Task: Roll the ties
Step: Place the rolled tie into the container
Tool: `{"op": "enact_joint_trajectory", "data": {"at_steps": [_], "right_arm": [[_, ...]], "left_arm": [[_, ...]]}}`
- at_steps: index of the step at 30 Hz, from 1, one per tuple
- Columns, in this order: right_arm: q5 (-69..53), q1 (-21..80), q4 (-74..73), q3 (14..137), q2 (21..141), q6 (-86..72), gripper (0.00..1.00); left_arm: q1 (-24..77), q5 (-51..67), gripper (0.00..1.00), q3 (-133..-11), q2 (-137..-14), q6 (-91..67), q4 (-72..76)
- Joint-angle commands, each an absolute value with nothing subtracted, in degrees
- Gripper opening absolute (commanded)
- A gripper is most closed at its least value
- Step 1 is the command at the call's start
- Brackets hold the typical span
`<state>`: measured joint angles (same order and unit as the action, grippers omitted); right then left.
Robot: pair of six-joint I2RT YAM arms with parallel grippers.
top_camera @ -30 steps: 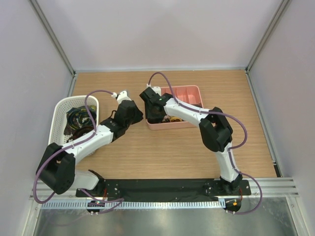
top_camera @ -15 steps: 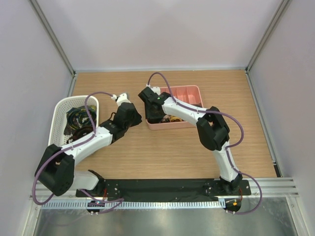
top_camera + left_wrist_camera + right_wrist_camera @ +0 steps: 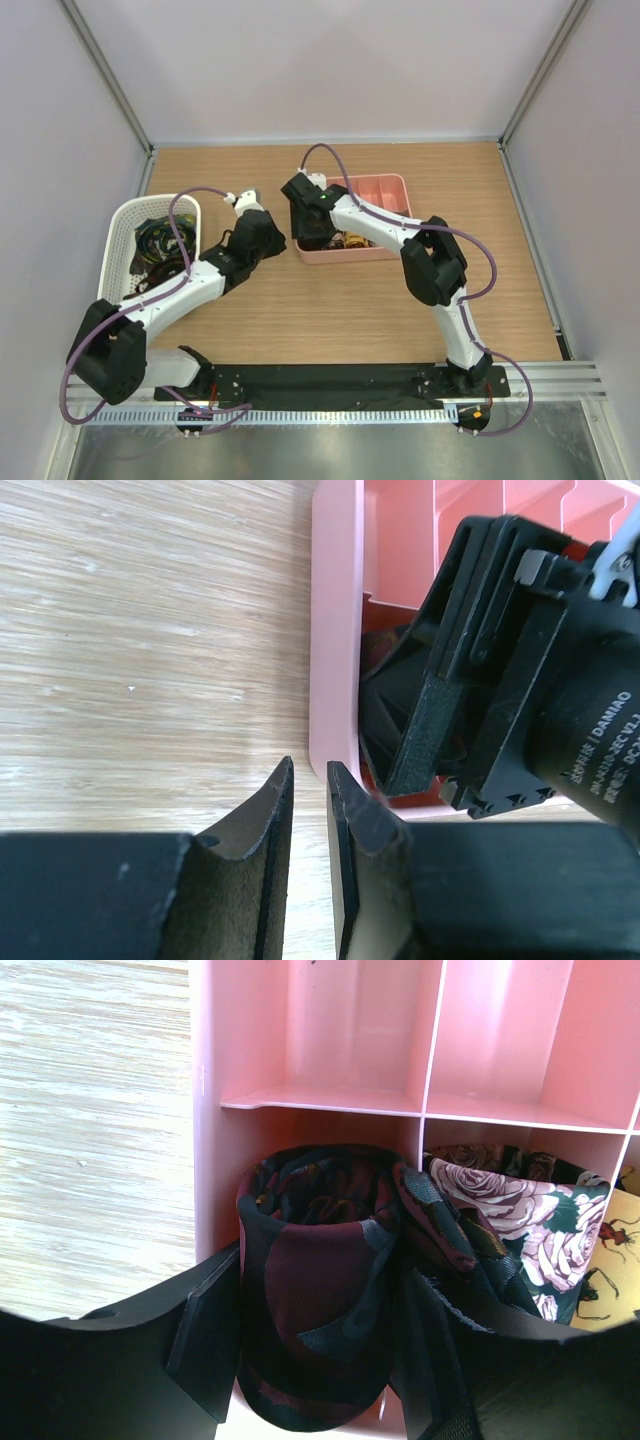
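Note:
My right gripper point(image 3: 310, 1360) is opening around a rolled dark red and navy tie point(image 3: 315, 1290) in the near left compartment of the pink tray point(image 3: 330, 1030). A rose-print rolled tie point(image 3: 520, 1230) fills the compartment beside it. In the top view the right gripper point(image 3: 312, 228) is at the tray's left end point(image 3: 385, 182). My left gripper point(image 3: 310, 810) has its jaws nearly closed on nothing, just off the tray's outer corner point(image 3: 335, 630). In the top view it point(image 3: 272, 236) is left of the tray. Loose ties point(image 3: 155, 250) lie in the white basket.
The white mesh basket point(image 3: 122, 220) stands at the left edge of the wooden table point(image 3: 330, 310). The right arm's black wrist point(image 3: 560, 700) fills the right side of the left wrist view. A yellow insect-print roll point(image 3: 615, 1260) sits at the far right.
My left gripper has drawn back a little, left and toward me, away from the tray. The right gripper has stayed at the tray's left end.

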<state>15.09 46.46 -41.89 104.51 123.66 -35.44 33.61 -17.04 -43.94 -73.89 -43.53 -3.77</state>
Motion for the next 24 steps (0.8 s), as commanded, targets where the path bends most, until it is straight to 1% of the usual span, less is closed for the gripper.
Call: {"op": "enact_joint_trajectory", "data": {"at_steps": [1,2,3,8,9,13,17,19,24], "right_arm": [[16.52,46.93,-43.59,105.38,123.58,-36.12,0.68],[16.26,46.85,-43.59,105.55,123.57,-36.04,0.72],[16.35,46.93,-43.85,105.56,123.75,-35.95,0.71],[16.43,46.93,-44.12,105.73,124.10,-36.21,0.57],[16.35,46.85,-44.03,105.73,124.19,-36.30,0.53],[16.26,46.85,-44.03,105.38,125.07,-36.56,0.50],[15.91,46.93,-43.86,104.42,126.73,-37.09,0.43],[15.74,46.93,-43.42,103.63,127.26,-37.18,0.42],[15.91,46.93,-42.63,101.78,128.14,-37.44,0.41]], "left_arm": [[33.31,-18.72,0.20,-43.77,-72.25,-42.54,-3.60],[33.31,-18.55,0.20,-43.77,-72.25,-42.45,-3.69],[33.31,-18.54,0.20,-43.86,-72.25,-42.36,-3.60],[33.31,-18.28,0.20,-43.95,-72.33,-42.28,-3.95],[33.31,-18.02,0.20,-43.95,-72.42,-42.28,-3.96],[33.31,-18.11,0.20,-43.68,-71.98,-41.92,-4.30],[33.31,-18.28,0.20,-43.51,-71.46,-41.75,-4.39],[33.31,-17.93,0.20,-43.42,-71.37,-41.84,-4.48],[33.40,-17.40,0.20,-43.15,-71.98,-41.75,-4.31]]}}
